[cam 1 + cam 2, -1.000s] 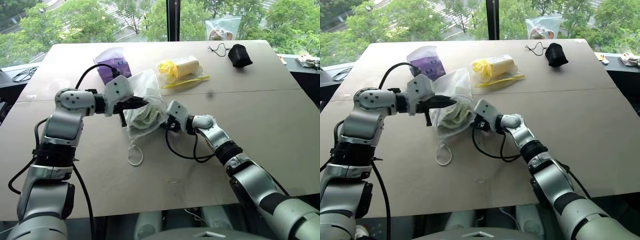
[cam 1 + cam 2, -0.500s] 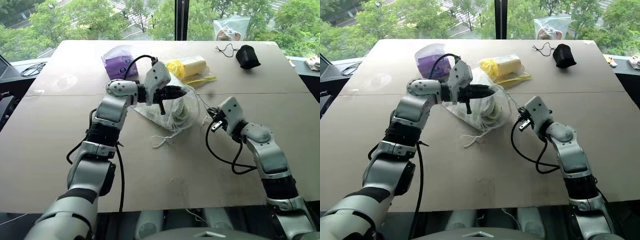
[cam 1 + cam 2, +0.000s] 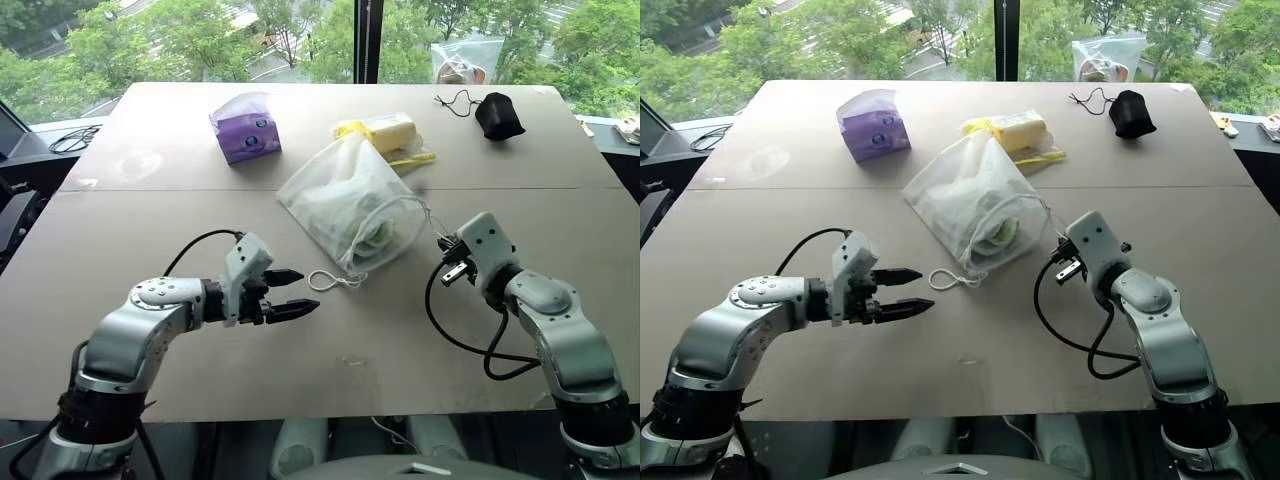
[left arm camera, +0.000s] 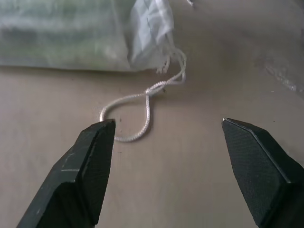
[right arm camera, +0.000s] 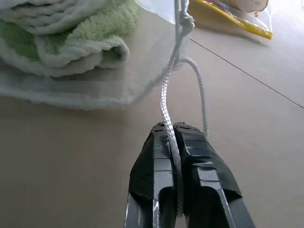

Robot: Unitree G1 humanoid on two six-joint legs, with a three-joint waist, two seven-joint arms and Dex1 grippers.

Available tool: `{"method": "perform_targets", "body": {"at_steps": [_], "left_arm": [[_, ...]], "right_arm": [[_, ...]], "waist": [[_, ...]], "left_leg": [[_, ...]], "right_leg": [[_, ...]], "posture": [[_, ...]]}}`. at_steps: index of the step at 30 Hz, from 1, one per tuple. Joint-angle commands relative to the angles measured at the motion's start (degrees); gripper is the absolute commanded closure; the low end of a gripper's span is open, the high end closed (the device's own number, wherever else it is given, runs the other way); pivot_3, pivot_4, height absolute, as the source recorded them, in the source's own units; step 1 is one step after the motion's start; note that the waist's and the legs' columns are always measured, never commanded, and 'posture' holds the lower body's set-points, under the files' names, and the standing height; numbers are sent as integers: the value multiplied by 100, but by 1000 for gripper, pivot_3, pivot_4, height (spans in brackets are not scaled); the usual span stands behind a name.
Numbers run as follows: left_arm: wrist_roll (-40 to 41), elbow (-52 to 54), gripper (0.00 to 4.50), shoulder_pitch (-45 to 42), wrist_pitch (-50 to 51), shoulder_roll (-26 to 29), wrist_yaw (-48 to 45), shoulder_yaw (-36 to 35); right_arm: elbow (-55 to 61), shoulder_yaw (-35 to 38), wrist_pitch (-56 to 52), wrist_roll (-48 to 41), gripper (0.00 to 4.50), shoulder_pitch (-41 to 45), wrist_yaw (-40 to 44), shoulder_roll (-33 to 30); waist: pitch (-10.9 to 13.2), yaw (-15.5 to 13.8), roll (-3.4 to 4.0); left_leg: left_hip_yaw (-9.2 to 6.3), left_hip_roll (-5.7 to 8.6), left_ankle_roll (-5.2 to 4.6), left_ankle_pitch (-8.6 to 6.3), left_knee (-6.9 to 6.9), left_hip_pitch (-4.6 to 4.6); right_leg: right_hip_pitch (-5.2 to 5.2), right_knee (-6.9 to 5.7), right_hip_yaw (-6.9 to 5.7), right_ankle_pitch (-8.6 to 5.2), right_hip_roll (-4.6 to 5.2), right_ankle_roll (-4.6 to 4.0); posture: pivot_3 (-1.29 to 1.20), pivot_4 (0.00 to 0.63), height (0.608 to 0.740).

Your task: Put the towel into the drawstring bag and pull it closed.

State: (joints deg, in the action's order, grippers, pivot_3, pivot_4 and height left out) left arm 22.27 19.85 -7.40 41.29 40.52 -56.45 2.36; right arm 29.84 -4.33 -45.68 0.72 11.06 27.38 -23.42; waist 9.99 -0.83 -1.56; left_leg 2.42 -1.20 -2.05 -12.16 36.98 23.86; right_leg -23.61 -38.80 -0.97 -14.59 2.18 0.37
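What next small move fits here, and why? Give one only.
Probably close the open left gripper on the loose cord loop lying just ahead of it. The right gripper already pinches the other cord, and the towel sits inside the drawstring bag, so pulling both cords apart should cinch it.

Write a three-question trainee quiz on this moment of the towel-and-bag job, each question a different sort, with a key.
1. True or false: the towel lies inside the drawstring bag.
2. The right gripper is: A) open over the table; B) shut on the bag's cord; C) shut on the black pouch.
3. Fill in: the left gripper stands open, and between its fingertips lies the cord ____ at the bag's other side.

Key: 1 true; 2 B; 3 loop.
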Motion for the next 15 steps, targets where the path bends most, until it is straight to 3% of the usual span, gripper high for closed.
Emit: {"method": "perform_targets", "body": {"at_steps": [1,5,8,15], "left_arm": [[-1115,-490,842,-187,-1074,-410,832,788],[-1721,-1246,842,-557,-1566,-1188,1539,1279],[-2047,-1722,842,-722,-1945,-1447,1709,1527],[-2443,-2352,3864,-843,-2830,-1191,1417,1868]], "right_arm": [[275,126,-40,-99,4500,93,34,-202],[381,135,-104,-155,4500,38,-33,-255],[505,119,-184,-182,4500,-22,-99,-258],[612,226,-245,-206,4500,-50,-319,-182]], "waist": [[-8,-45,8],[-26,-89,22],[-31,-93,24],[-52,-28,26]], "left_leg": [[0,-1,-1,0,12,0],[19,-2,-12,5,16,-8],[17,-4,-14,6,18,-7],[17,-5,-14,6,17,-6]], "right_leg": [[5,-2,-3,1,5,1],[19,-6,-26,-1,30,12],[26,-7,-37,1,29,9],[27,-5,-41,2,24,14]], "posture": [[0,150,740],[0,150,740],[0,150,740],[0,150,740]]}}
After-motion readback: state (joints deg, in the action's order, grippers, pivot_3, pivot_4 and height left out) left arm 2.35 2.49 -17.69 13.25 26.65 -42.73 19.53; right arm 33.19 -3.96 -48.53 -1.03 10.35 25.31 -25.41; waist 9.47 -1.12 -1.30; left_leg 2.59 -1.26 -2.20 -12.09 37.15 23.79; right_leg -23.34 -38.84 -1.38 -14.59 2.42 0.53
